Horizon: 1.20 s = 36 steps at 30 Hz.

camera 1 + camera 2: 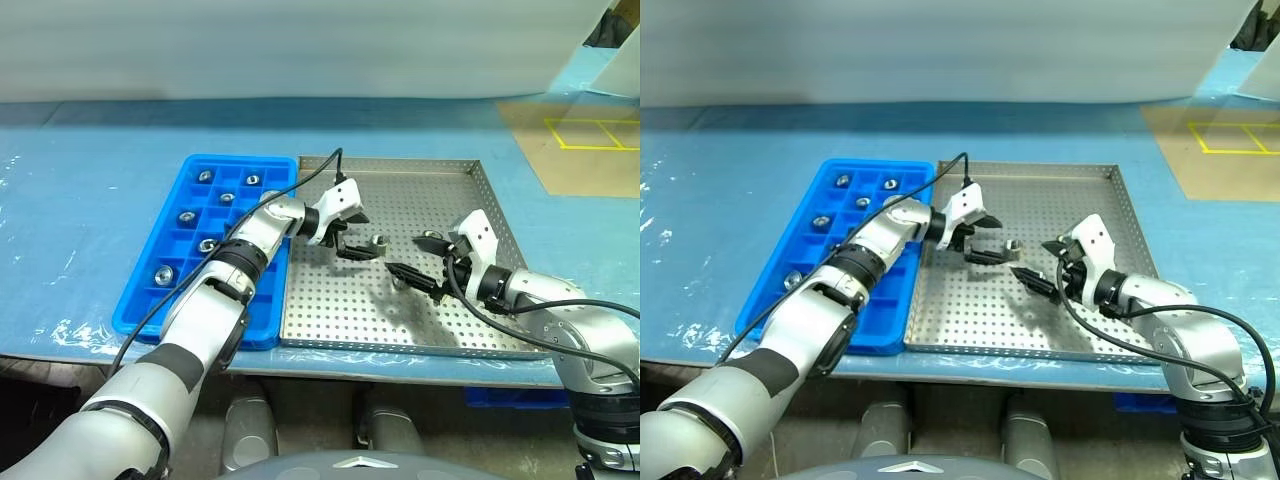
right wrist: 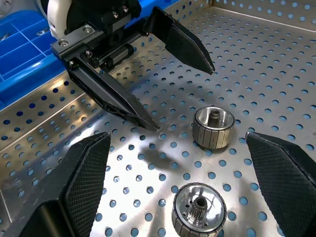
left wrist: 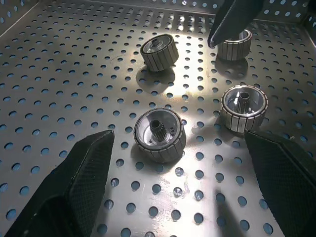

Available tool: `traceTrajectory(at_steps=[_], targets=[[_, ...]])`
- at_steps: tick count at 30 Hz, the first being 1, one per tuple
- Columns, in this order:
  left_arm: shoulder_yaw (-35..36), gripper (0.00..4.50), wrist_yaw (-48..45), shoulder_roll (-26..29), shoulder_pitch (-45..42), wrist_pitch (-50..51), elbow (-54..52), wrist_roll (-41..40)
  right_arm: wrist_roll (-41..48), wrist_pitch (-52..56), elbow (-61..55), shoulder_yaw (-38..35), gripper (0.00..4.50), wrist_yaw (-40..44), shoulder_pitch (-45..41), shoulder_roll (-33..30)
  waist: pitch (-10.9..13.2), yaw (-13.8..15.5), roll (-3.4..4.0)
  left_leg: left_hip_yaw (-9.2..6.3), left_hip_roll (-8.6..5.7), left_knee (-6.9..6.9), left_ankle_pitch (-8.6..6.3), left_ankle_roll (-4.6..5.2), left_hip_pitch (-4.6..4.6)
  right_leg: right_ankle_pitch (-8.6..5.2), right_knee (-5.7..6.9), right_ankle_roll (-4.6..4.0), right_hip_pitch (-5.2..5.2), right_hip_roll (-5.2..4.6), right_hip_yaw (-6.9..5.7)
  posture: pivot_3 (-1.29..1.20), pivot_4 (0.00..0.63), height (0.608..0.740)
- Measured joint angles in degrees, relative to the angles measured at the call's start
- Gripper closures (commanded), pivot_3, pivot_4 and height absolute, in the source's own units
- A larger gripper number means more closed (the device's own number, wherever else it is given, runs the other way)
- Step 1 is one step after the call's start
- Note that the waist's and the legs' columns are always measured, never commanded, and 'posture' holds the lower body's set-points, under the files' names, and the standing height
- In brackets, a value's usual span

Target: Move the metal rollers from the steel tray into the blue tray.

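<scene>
Both pincers, left pincer (image 1: pixel 362 236) and right pincer (image 1: pixel 418 256), hung spread wide and empty at frame centre over the steel tray (image 1: pixel 440 320), where four metal rollers (image 3: pixel 159 135) remained. Six already sat in the blue tray (image 1: pixel 150 305), centre left.

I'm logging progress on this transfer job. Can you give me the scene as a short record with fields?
steel tray: four metal rollers loose on its perforated floor
blue tray: beside the steel tray on the robot's left, about six rollers in separate compartments
left claw: open, empty, above the steel tray near a roller
right claw: open, empty, over the steel tray, facing the left claw
status: transfer partly done
</scene>
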Motion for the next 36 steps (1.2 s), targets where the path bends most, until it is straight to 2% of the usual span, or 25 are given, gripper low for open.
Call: traceTrajectory(at_steps=[6,15,29,30,32,36], targets=[[-0.40,0.04,0.80,-1.38,-3.86,-2.98,5.71,3.90,0.28,0.22,-1.46,-0.47,0.00,-0.93,0.68,0.00,0.00,-1.00,0.00,0.01,-0.02,-0.04,-0.10,0.16,0.04,0.02,-0.28,0.04,0.18,-0.01,-0.03,-0.26,0.150,0.740],[-0.81,0.04,1.90,-3.17,-5.07,-4.73,10.63,7.95,0.93,0.28,-1.70,-0.48,0.00,-2.01,1.50,0.03,0.00,-1.02,0.00,0.03,-0.04,-0.02,-0.13,0.22,0.06,0.03,-0.28,0.04,0.21,-0.04,-0.02,-0.28,0.150,0.740],[1.01,0.04,4.67,-5.40,-5.15,-5.11,13.01,9.02,1.38,0.27,-2.99,-0.48,0.00,-3.15,2.06,0.02,0.00,-1.08,0.00,0.04,-0.05,-0.02,-0.17,0.28,0.07,0.03,-0.28,0.04,0.22,-0.06,-0.01,-0.29,0.150,0.740],[0.98,0.43,4.95,-5.45,-5.15,-5.13,13.10,9.22,1.38,0.27,-3.05,-0.48,0.00,-3.18,2.15,0.02,0.00,-1.09,0.00,0.04,-0.05,-0.02,-0.17,0.29,0.07,0.03,-0.28,0.04,0.21,-0.06,-0.01,-0.30,0.150,0.740],[0.98,0.91,6.08,-5.44,-5.14,-5.13,13.33,9.64,1.38,0.27,-3.08,-0.48,0.00,-3.35,2.44,0.02,0.00,-1.10,0.00,0.04,-0.05,-0.02,-0.24,0.40,0.07,0.03,-0.28,0.04,0.22,-0.06,-0.01,-0.30,0.150,0.740],[0.98,2.35,6.68,-5.41,-5.15,-5.13,13.58,9.93,1.38,0.27,-3.09,-0.48,0.00,-3.82,2.72,0.02,0.00,-1.11,0.00,0.04,-0.05,-0.02,-0.26,0.44,0.07,0.02,-0.30,0.04,0.22,-0.06,-0.01,-0.30,0.150,0.740]])
